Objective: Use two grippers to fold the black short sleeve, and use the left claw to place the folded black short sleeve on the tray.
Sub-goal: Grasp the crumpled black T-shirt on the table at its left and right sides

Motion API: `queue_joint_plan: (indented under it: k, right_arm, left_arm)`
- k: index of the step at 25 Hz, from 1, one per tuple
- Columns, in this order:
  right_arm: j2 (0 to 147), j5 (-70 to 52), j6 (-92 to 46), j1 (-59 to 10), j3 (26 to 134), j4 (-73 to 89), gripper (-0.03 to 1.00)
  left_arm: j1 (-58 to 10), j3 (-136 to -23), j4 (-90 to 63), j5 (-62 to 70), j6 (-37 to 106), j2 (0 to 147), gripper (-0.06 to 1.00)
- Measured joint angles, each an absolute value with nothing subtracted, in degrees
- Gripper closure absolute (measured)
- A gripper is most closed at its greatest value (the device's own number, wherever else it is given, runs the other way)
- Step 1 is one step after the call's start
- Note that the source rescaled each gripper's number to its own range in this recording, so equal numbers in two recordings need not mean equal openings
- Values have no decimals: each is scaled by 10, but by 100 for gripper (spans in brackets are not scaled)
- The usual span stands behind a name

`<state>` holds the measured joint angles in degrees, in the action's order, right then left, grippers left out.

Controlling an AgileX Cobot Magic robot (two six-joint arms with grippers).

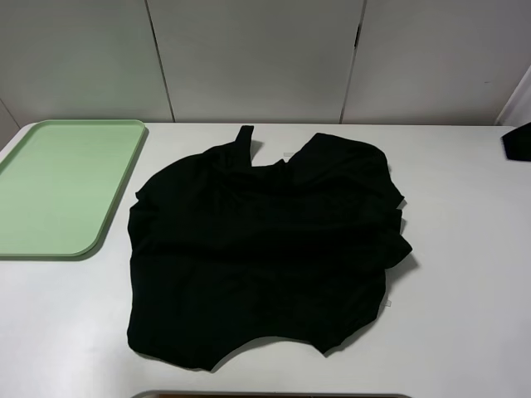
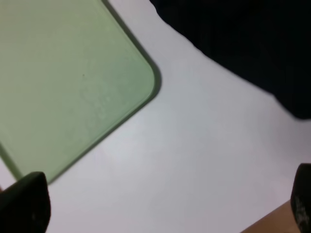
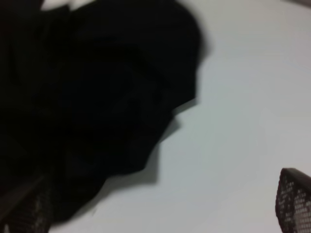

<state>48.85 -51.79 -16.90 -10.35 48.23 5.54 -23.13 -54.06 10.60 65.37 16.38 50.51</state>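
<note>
— Where is the shirt lying?
— The black shirt is lying rumpled in the middle of the white table, near the green tray but not touching it.
— And the grippers?
— The left gripper is hanging wide open by the tray's corner, gripping nothing. The right gripper is gaping wide at the shirt's edge, holding nothing.
</note>
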Motion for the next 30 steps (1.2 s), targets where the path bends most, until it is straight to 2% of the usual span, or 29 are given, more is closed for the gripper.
queue_joint_plan:
  k: [6,12,16,30]
  right_arm:
    - [611,-512,-198,-245,482,11,-3]
    - [704,-500,-211,-343,482,-27,-3]
    - [729,-489,-225,-368,482,-39,-3]
    - [731,-456,-337,-370,482,-93,-3]
  left_arm:
    - [-345,-541,155,652,184,567,-5]
    - [-379,-541,112,606,255,618,-4]
    - [-379,-541,94,573,270,675,-4]
    - [-367,-542,110,475,340,927,-4]
